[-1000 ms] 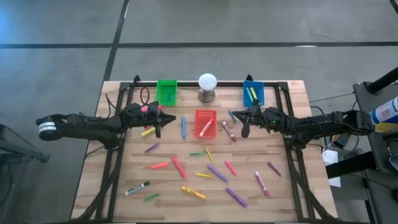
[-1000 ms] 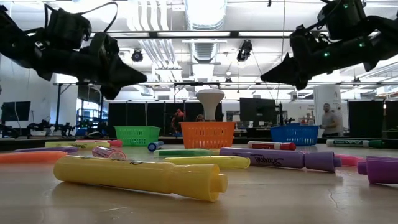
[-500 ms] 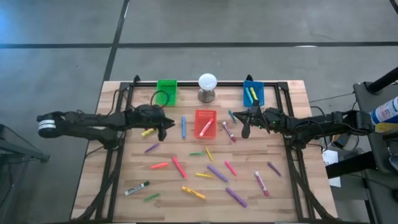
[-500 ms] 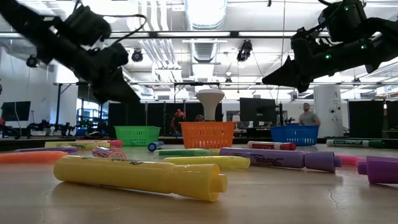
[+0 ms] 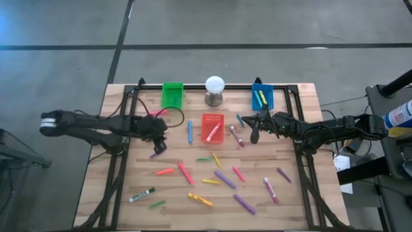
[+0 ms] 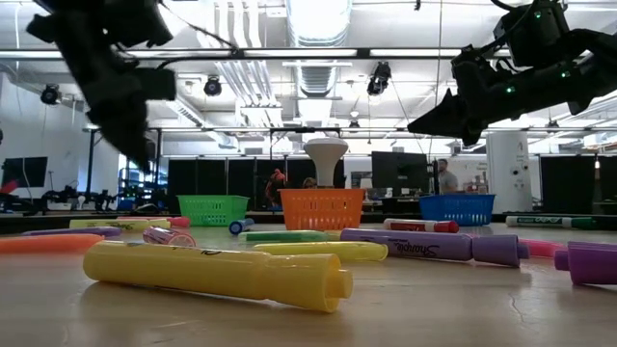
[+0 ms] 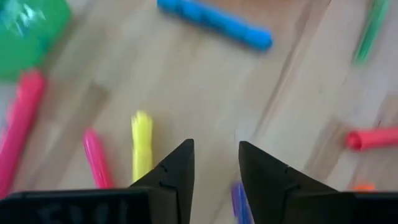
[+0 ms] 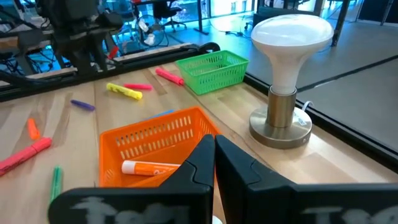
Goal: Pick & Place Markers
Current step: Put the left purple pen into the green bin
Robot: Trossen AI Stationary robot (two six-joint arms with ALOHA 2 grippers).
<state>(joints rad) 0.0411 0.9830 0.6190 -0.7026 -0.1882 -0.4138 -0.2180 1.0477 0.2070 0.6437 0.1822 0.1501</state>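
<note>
Several markers lie flat on the wooden table point(image 5: 290, 206): a blue one point(image 5: 190, 131), a purple one point(image 5: 156, 154), a red one point(image 5: 165, 171), and others toward the near edge. My left gripper point(image 5: 159, 145) points steeply down over the table's left part, open and with nothing between its fingers. In the left wrist view it point(image 7: 216, 168) hangs above a purple marker point(image 7: 239, 199), with a yellow marker point(image 7: 142, 148) beside it. My right gripper point(image 5: 244, 120) hangs shut and bare right of the red bin point(image 5: 212, 127).
A green bin point(image 5: 172, 94), a white ball on a grey stand point(image 5: 214, 86) and a blue bin point(image 5: 262, 96) holding markers stand along the far edge. The red bin holds a marker. A pink marker point(image 5: 161, 112) lies by the green bin.
My left gripper has swung from beside the green bin toward the table's near edge and tipped from nearly level to steeply downward. It now hangs over the purple and yellow markers. My right arm has kept still.
</note>
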